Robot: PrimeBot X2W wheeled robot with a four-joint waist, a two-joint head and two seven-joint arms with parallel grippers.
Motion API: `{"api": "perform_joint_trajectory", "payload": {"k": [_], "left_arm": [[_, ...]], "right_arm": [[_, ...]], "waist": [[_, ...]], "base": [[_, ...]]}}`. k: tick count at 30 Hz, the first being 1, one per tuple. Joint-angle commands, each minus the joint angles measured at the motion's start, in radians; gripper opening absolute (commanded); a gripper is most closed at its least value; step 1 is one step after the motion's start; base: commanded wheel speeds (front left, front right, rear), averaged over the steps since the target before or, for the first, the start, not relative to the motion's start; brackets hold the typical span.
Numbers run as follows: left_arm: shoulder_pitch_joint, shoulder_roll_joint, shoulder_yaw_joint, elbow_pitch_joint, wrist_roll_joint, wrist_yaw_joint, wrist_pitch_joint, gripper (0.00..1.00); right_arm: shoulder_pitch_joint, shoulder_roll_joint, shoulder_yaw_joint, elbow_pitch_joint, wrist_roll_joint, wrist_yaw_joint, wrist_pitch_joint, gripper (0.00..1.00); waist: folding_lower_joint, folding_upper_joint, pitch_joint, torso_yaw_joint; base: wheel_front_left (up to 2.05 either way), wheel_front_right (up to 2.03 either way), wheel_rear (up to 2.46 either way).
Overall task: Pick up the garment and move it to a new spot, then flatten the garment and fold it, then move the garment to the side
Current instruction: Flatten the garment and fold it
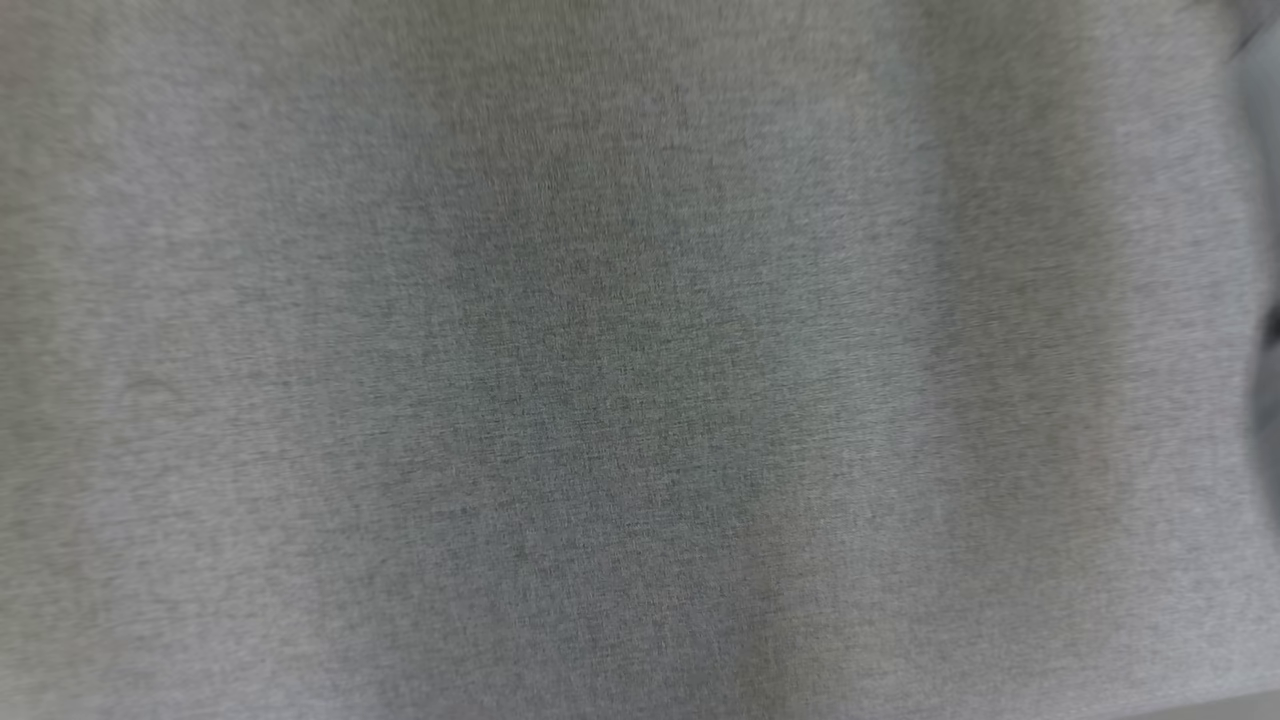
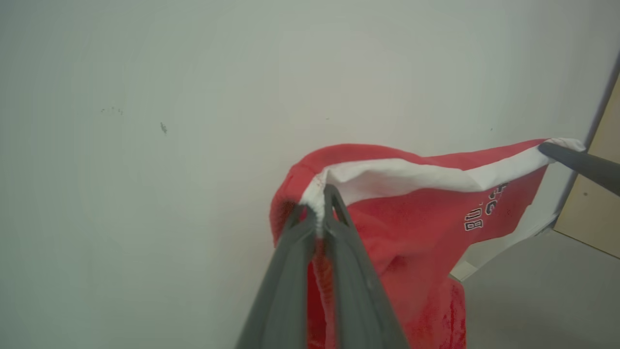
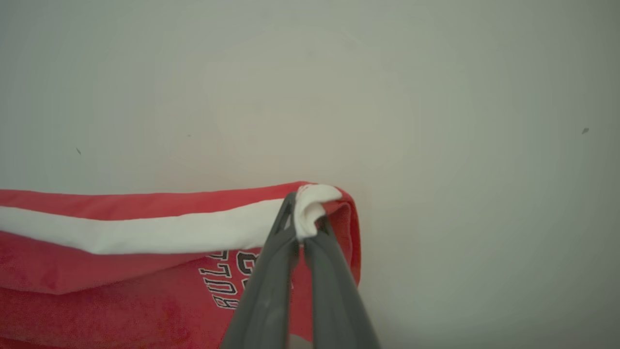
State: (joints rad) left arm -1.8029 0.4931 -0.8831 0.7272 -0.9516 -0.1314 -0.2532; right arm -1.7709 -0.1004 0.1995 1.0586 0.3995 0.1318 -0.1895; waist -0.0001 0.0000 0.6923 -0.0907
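Red garment [image 2: 416, 223], lower part cut off, stretches from left claw [image 2: 317, 203] to right claw [image 3: 305, 215]. Both clench its white band [image 2: 411, 177].

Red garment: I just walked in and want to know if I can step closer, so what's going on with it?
The robot has the red garment pinched in both tools. The left tool is shut on one end of its white band, the right tool on the other end, so the band runs stretched between them and the lettered red cloth hangs below. It is held up before a pale surface, not yet laid flat.
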Motion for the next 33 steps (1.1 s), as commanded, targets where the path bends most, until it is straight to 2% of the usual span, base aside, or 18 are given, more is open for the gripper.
{"api": "perform_joint_trajectory", "payload": {"k": [1, 6, 12, 16, 18, 19, 20, 23, 27, 28, 33], "left_arm": [[0.071, 0.029, 0.002, -0.029, -0.018, 0.003, -0.009, 0.00], [0.374, 0.051, 0.099, -0.189, -0.032, 0.014, -0.010, 0.00], [0.814, 0.046, 0.254, -0.442, 0.027, 0.108, -0.012, 0.00], [1.106, 0.024, 0.338, -0.567, 0.068, 0.151, -0.012, 0.00], [1.238, 0.022, 0.357, -0.617, 0.099, 0.164, -0.012, 0.00], [1.357, 0.013, 0.373, -0.663, 0.126, 0.177, -0.012, 0.00], [1.414, 0.010, 0.380, -0.681, 0.135, 0.180, -0.012, 0.00], [1.561, -0.002, 0.399, -0.720, 0.144, 0.190, -0.012, 0.00], [1.696, -0.019, 0.381, -0.749, 0.173, 0.173, -0.012, 0.00], [1.696, -0.019, 0.381, -0.749, 0.173, 0.173, -0.012, 0.00], [1.825, -0.045, 0.379, -0.751, 0.199, 0.177, -0.012, 0.00]], "right_arm": [[0.069, 0.005, 0.028, -0.023, 0.030, -0.002, -0.010, 0.00], [0.350, -0.047, 0.121, -0.145, 0.143, -0.002, -0.015, 0.00], [0.737, -0.141, 0.187, -0.373, 0.275, -0.002, 0.011, 0.00], [0.999, -0.197, 0.181, -0.526, 0.321, -0.003, 0.040, 0.00], [1.127, -0.211, 0.158, -0.598, 0.334, -0.003, 0.057, 0.00], [1.255, -0.221, 0.120, -0.665, 0.346, -0.003, 0.075, 0.00], [1.319, -0.228, 0.098, -0.698, 0.348, -0.003, 0.086, 0.00], [1.503, -0.214, 0.039, -0.802, 0.338, -0.003, 0.126, 0.00], [1.734, -0.171, -0.061, -0.945, 0.307, -0.004, 0.184, 0.00], [1.734, -0.171, -0.061, -0.945, 0.307, -0.004, 0.184, 0.00], [1.962, -0.089, -0.171, -1.099, 0.254, -0.004, 0.275, 0.00]], "waist": [[0.0001, 0.0000, -0.055, -0.002], [0.0001, 0.0000, -0.163, 0.020], [0.0001, 0.0000, -0.277, 0.022], [0.0001, 0.0000, -0.345, 0.017], [0.0001, 0.0000, -0.379, 0.013], [0.0001, 0.0000, -0.409, 0.012], [0.0001, 0.0000, -0.423, 0.013], [0.0001, 0.0000, -0.461, 0.013], [0.0001, 0.0000, -0.497, 0.031], [0.0001, 0.0000, -0.497, 0.031], [0.0001, 0.0000, -0.529, 0.042]], "base": [[0.00, 0.00, 0.00], [0.00, 0.00, 0.00], [0.00, 0.00, 0.00], [0.00, 0.00, 0.00], [0.00, 0.00, 0.00], [0.00, 0.00, 0.00], [0.00, 0.00, 0.00], [0.00, 0.00, 0.00], [0.00, 0.00, 0.00], [0.00, 0.00, 0.00], [0.00, 0.00, 0.00]]}}
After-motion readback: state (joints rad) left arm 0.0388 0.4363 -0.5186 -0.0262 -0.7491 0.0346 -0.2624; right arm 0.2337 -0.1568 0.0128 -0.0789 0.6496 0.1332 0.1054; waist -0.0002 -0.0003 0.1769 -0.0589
